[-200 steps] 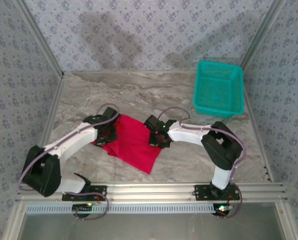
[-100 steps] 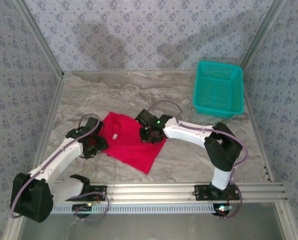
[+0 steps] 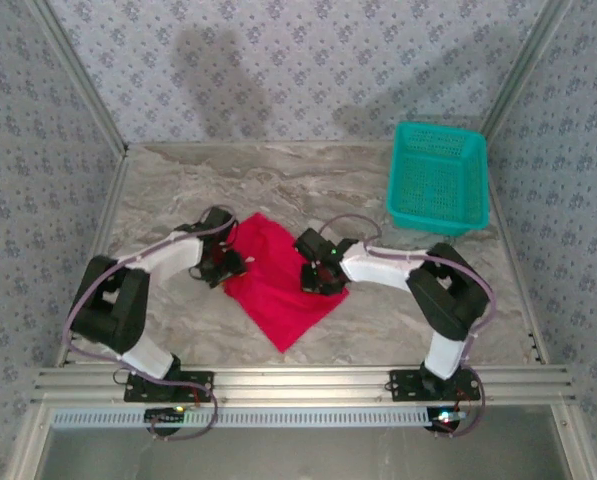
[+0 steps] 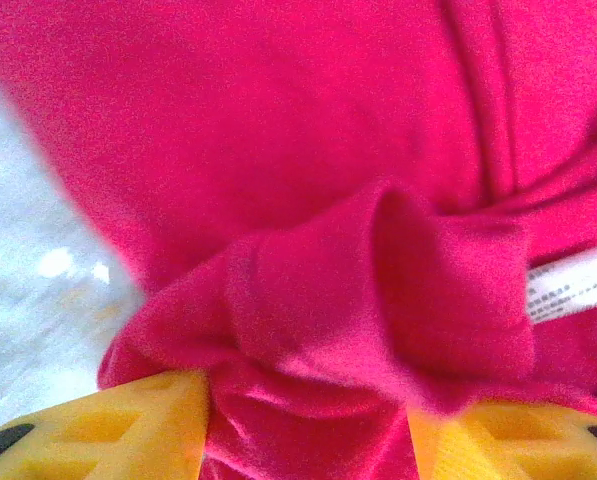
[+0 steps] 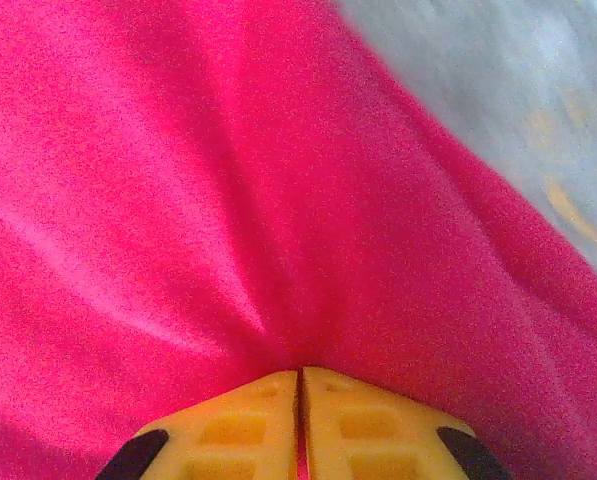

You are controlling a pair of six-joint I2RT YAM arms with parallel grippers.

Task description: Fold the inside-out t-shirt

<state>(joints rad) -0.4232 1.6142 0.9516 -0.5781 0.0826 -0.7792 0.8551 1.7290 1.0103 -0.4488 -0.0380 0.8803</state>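
Well, the shirt [image 3: 278, 285] is lying on the marbled surface [image 3: 398, 310], a little left of the middle and nearer the arms than the back wall. It is plain bright red, soft and matte. From above it is reading as a rough diamond, with one corner pointing at the near edge and the top bunched and rumpled. A seam ridge is running across the cloth in the left wrist view. A small white tag [image 4: 573, 285] with fine print is poking out from under a rolled fold there.

The left hand [image 3: 223, 268] is sitting at the shirt's left edge. Its yellow fingers [image 4: 148, 420] are standing about half open, straddling a thick fold that is bulging up between them. Pale surface is showing to the left of that fold.

The right hand [image 3: 318, 275] is sitting on the shirt's right side. Its fingers [image 5: 248, 420] are pressing together, leaving just a thin slit with red showing in it. Creases in the cloth are running in toward the tips, so it is pinching the shirt.

A teal basket [image 3: 430, 216] is standing well apart at the far right.
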